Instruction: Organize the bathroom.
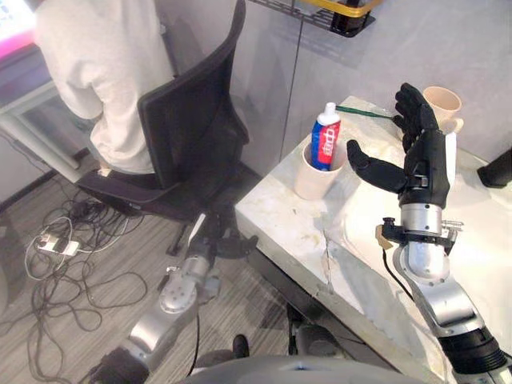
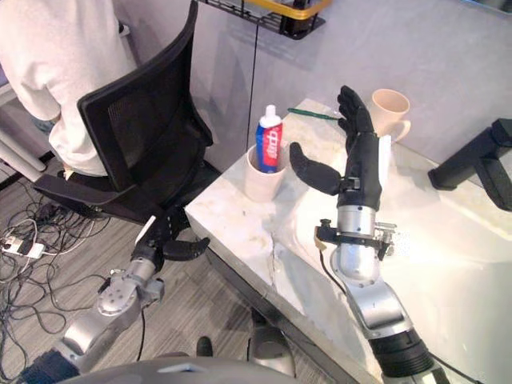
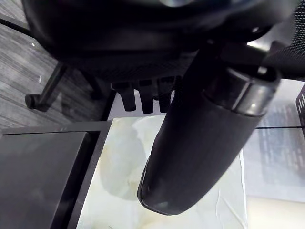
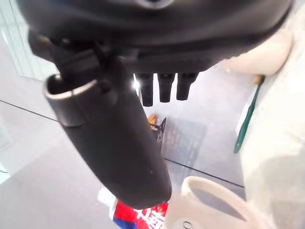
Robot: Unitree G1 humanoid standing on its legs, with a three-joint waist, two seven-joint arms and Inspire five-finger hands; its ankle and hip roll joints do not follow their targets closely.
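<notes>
A red, white and blue toothpaste tube (image 1: 326, 138) stands upright in a cream cup (image 1: 318, 176) near the left corner of the marble counter (image 1: 288, 232). Behind it a green toothbrush (image 1: 364, 112) lies flat, and a beige mug (image 1: 442, 102) stands at the back. My right hand (image 1: 418, 152) is raised above the counter just right of the cup, open, with straight fingers and nothing in it. Cup (image 4: 209, 205), tube (image 4: 138, 212) and toothbrush (image 4: 245, 124) lie past its thumb in the right wrist view. My left hand (image 2: 168, 240) hangs low beside the counter's left edge, open and holding nothing.
A person in white sits on a black office chair (image 1: 192, 120) close to the counter's left side. A black faucet (image 2: 480, 160) stands at the right. A wire shelf (image 1: 336, 12) hangs on the wall above. Cables and a power strip (image 1: 56, 242) lie on the floor.
</notes>
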